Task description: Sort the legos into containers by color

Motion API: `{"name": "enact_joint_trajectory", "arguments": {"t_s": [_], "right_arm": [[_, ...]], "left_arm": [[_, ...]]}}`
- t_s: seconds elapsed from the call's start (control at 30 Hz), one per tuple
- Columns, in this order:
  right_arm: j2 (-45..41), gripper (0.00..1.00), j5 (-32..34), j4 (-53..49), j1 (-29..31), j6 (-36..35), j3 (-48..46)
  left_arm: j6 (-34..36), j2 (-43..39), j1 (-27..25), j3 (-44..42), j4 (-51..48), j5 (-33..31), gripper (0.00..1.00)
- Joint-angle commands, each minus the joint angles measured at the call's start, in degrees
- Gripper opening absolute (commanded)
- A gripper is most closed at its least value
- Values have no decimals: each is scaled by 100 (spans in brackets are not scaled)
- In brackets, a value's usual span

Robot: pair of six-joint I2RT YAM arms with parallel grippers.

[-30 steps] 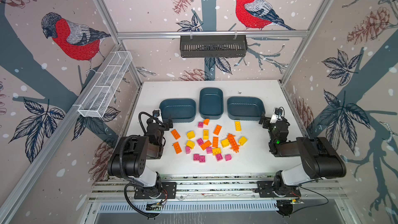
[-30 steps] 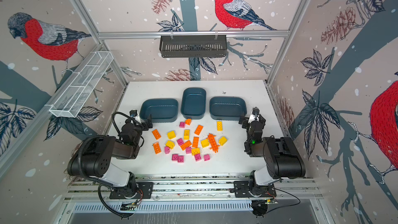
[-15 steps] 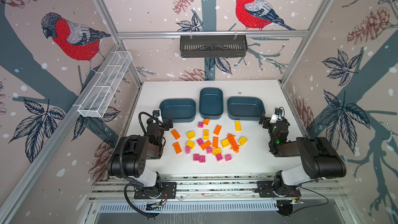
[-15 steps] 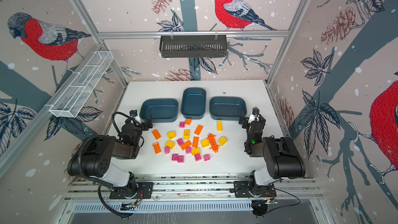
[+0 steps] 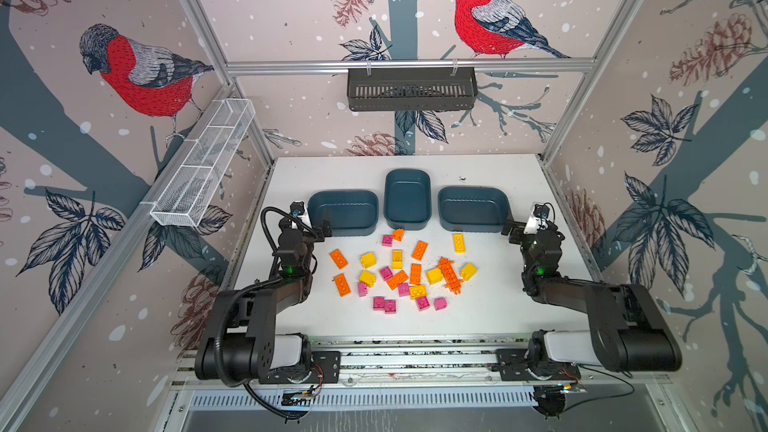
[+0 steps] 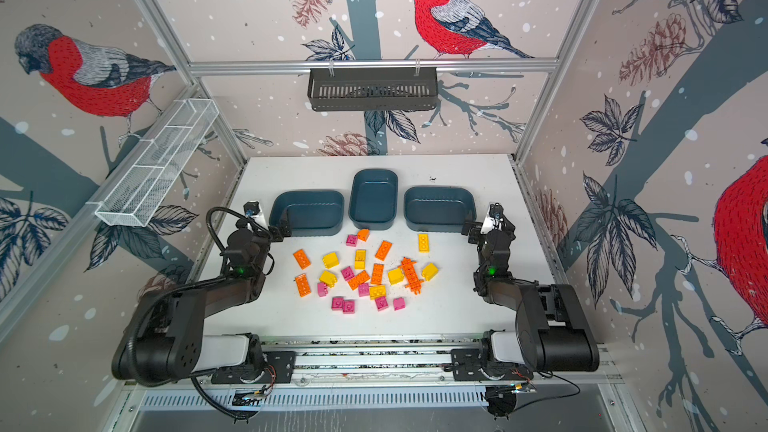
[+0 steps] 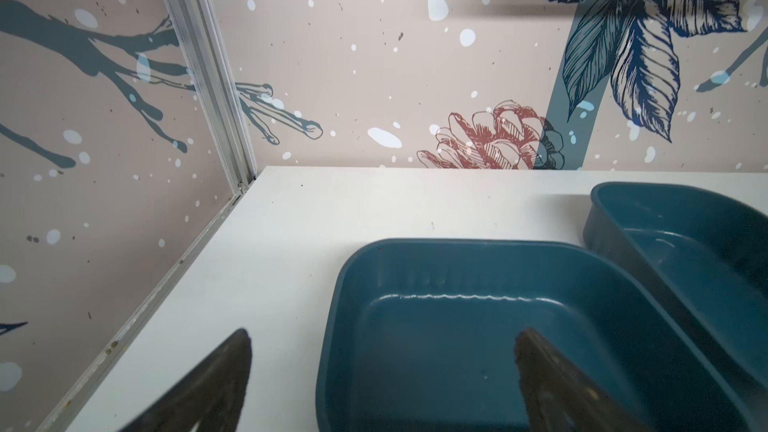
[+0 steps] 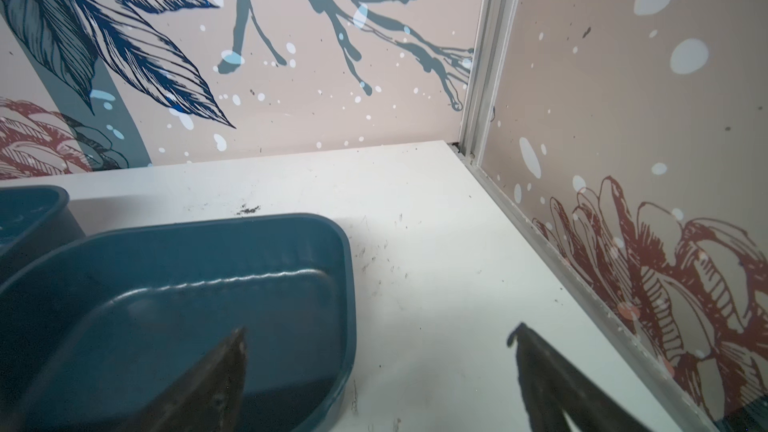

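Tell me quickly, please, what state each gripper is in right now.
Left gripper: open, holding nothing.
Right gripper: open, holding nothing.

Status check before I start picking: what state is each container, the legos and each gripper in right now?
left container: upright, empty
middle container: upright, empty
right container: upright, empty
legos: loose on the table, colors mixed, none in a container
left gripper: open, holding nothing
right gripper: open, holding nothing
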Motion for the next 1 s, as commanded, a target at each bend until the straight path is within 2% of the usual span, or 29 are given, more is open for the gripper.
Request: {"name": "enact_joint_trajectory", "arguments": {"t_s": [0.0,0.13,0.3,0.53,0.7,0.97], "right_arm": [[-474,99,-322,-768,1,212,123],[-1076,99,-925,-1691,17,367,396],[-1488,100,-1595,-2807,69,424,917],[-1576,99,-2839,-4308,285,198,1693],[-1554,99,-3594,-5189,563,-76,1983],[-1546,100,-3838,-6386,1235,-464,2269]], "left_arm": [[-278,-399,-6,432,-1244,-119,98],[-863,-651,-32,1359,-3201,-215,98],[-1065,-732,-98,2140,-5156,59,98],[-1433,-585,-123,2646,-7066,763,96],[-1753,-486,-186,2561,-7656,916,94],[-2340,-193,-688,2447,-7692,796,91]]}}
